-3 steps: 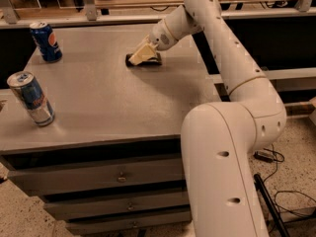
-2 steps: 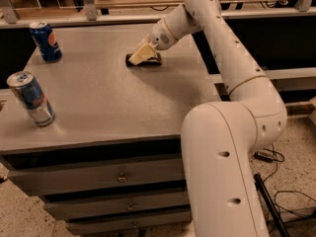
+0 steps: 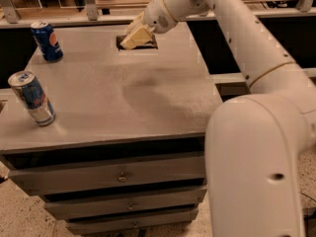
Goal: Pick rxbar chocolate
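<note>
The rxbar chocolate (image 3: 149,43) is a small flat dark bar above the far middle of the grey table top (image 3: 123,98). My gripper (image 3: 134,37) sits right on it, its pale fingers (image 3: 139,34) closed across the bar's middle, so only the bar's dark ends show on either side. The white arm reaches in from the right and over the table. The bar hangs clear above the top.
A blue soda can (image 3: 47,42) stands at the far left of the table. A second blue and silver can (image 3: 32,98) stands near the front left edge. Drawers (image 3: 121,177) run below the top. Railings and a dark gap lie behind the table.
My gripper has moved toward the far side of the table, and the dark bar has moved with it. Both cans stay where they were.
</note>
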{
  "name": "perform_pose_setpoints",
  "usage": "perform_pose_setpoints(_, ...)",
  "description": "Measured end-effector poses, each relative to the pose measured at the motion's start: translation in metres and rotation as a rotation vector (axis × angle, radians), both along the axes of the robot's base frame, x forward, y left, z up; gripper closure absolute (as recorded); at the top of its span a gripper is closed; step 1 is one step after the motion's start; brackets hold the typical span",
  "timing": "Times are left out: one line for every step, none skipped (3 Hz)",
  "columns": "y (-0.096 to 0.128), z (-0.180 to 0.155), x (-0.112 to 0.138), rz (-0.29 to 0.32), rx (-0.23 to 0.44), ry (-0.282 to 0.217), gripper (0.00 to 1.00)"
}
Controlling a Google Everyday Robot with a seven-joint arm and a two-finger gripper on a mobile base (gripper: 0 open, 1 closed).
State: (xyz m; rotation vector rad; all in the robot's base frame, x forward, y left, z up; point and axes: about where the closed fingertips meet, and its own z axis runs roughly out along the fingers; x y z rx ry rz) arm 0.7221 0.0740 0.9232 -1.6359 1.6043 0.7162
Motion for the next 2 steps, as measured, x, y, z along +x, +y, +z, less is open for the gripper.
perform_pose_setpoints(0.0160,0.0441,-0.0509,0.056,0.014,-0.091,1.00)
perform_pose_setpoints(0.0160,0.0441,-0.0509,0.056,0.014,-0.091,1.00)
